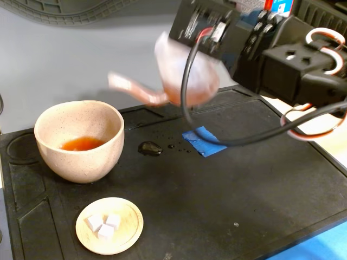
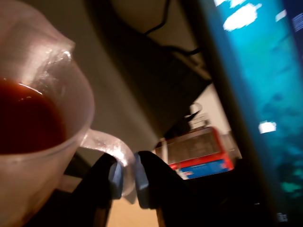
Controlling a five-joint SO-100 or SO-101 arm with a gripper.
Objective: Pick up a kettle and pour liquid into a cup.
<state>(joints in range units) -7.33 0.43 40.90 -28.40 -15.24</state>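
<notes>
Kettle (image 1: 184,73) aloft, blurred, above black mat (image 1: 244,195), spout toward cup (image 1: 79,141). My gripper (image 2: 127,177) pinches its loop handle (image 2: 111,144). Liquid (image 2: 26,120) inside kettle; some in cup, spilled drops (image 1: 150,148) beside it.

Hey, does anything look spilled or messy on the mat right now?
Yes. A small dark puddle with scattered droplets sits on the black mat, between the cup and the blue tape patch. It looks like spilled liquid. The gripper holds the kettle in the air above it.
</notes>
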